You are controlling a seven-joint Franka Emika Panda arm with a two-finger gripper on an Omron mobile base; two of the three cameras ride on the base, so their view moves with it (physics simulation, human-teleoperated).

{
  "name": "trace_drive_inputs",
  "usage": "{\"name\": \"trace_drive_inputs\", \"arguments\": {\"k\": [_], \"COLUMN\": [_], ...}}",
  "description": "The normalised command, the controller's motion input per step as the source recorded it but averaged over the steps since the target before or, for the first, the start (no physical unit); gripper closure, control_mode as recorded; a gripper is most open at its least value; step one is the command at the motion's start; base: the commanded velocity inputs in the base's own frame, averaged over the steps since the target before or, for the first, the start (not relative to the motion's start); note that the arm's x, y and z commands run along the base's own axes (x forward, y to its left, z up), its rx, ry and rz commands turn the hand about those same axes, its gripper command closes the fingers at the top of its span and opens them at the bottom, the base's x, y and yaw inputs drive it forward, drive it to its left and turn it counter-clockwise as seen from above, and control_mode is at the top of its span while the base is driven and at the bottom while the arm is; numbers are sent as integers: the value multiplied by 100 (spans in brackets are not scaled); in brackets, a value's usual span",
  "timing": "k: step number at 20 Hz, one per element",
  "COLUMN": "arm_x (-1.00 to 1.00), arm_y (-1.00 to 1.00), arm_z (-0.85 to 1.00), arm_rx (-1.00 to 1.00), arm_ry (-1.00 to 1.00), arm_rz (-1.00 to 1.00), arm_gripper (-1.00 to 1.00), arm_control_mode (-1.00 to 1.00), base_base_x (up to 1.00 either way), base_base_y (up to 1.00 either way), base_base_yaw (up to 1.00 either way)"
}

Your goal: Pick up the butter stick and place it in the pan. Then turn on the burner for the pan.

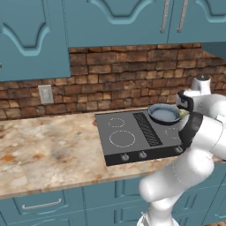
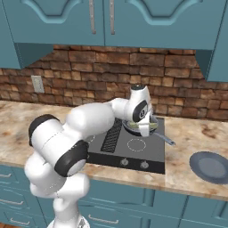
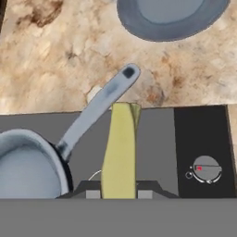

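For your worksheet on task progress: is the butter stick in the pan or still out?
Out: the butter stick sits clamped in the gripper, beside the empty pan.

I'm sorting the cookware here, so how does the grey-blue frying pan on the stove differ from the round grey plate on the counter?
The grey-blue frying pan has a long silvery handle; the round grey plate has none. The pan sits on the black cooktop; the plate lies on the marbled counter. The pan has raised walls; the plate looks nearly flat. Both are round, greyish and empty.
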Motion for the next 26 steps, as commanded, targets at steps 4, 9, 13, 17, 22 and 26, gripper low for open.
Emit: {"name": "trace_drive_inputs", "arguments": {"k": [4,9,13,17,22,26], "arm_x": [49,37,42,35,31,31], "arm_y": [15,15,17,16,14,4], "arm_z": [3,-6,-3,-25,-30,-18], "arm_rx": [-2,0,0,0,0,0], "arm_ry": [9,4,3,3,4,6], "arm_rz": [19,14,9,9,8,8], "arm_gripper": [100,100,100,100,100,100], "arm_control_mode": [-100,-100,-100,-100,-100,-100], "base_base_x": [0,0,0,0,0,0], "base_base_y": [0,0,0,0,0,0], "base_base_yaw": [0,0,0,0,0,0]}}
